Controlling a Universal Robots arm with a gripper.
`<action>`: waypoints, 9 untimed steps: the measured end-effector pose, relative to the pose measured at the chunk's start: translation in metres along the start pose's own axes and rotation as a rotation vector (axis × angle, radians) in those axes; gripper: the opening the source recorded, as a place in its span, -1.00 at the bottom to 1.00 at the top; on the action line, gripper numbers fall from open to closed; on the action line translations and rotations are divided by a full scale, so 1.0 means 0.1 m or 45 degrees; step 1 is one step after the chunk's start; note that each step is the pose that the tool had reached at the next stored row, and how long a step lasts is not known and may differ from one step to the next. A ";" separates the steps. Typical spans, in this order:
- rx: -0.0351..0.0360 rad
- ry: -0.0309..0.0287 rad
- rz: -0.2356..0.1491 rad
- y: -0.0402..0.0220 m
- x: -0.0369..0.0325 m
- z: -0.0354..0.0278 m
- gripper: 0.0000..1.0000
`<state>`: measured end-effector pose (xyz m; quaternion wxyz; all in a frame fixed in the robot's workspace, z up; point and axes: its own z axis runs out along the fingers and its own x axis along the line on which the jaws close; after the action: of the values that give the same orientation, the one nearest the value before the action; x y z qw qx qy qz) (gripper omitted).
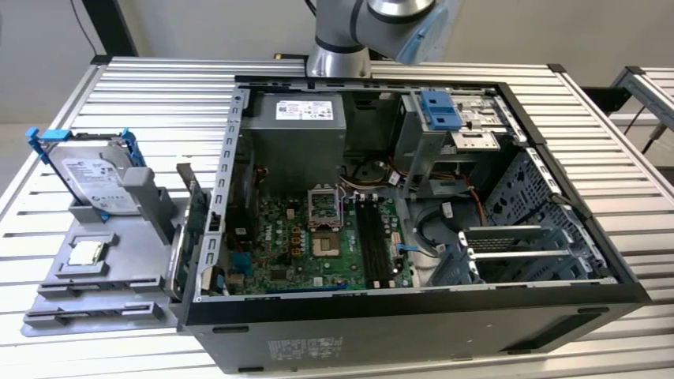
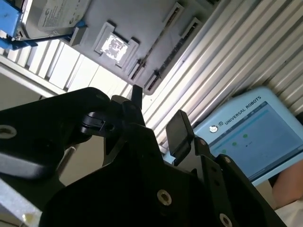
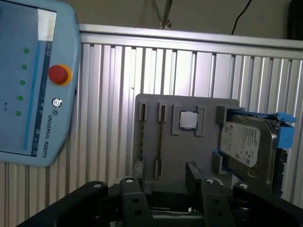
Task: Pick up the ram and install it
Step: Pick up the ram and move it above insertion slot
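The ram (image 1: 192, 202) looks like thin sticks seated in the two long narrow slots on the grey holder (image 1: 116, 253); its chips and label are not discernible. Black memory slots (image 1: 370, 237) run along the motherboard inside the case. In both wrist views my gripper (image 2: 158, 113) (image 3: 160, 176) hangs high over the grey holder (image 3: 161, 106), open, with nothing between its black fingers (image 3: 195, 182). The exterior view catches just the arm (image 1: 368, 31) at the top edge.
On the holder sit a silver hard drive in blue brackets (image 1: 97, 178) (image 3: 246, 142) and a small square chip (image 1: 84, 253) (image 3: 188, 120). A pale blue teach pendant (image 3: 33, 85) (image 2: 255, 132) shows in the wrist views. The case holds cables, a power supply (image 1: 300, 118) and drive bays.
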<state>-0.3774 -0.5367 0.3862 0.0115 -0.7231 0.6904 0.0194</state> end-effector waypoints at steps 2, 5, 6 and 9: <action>0.0000 0.0000 0.001 0.000 0.001 0.036 1.00; 0.0001 -0.0001 0.001 -0.001 0.004 0.090 1.00; 0.0001 -0.0001 0.001 -0.001 0.005 0.108 1.00; 0.0000 0.0000 0.002 -0.001 0.007 0.164 1.00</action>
<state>-0.3775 -0.5367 0.3698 0.0115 -0.7226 0.6909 0.0194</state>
